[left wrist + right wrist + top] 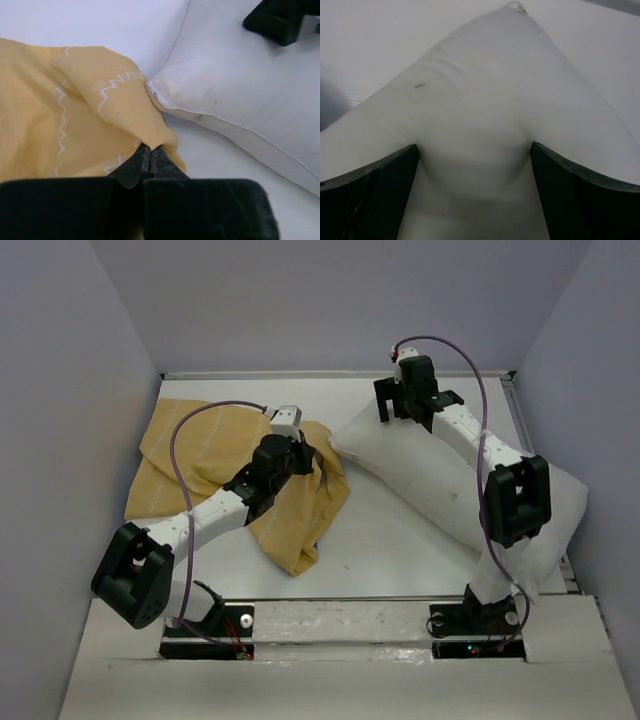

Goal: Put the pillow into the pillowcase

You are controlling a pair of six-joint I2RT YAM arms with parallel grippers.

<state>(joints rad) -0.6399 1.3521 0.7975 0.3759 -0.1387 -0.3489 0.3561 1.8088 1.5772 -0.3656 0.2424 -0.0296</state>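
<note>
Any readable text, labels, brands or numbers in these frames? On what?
None readable anywhere.
Mustard-yellow thin fabric pillowcase: only white zigzag line drawings, no letters.
Plain white plump fabric pillow: small dark specks, no print.
Black arm housings: no legible marking.

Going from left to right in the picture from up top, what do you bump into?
Yellow pillowcase → left claw, pinching the pillowcase's right-hand edge → white pillow.
</note>
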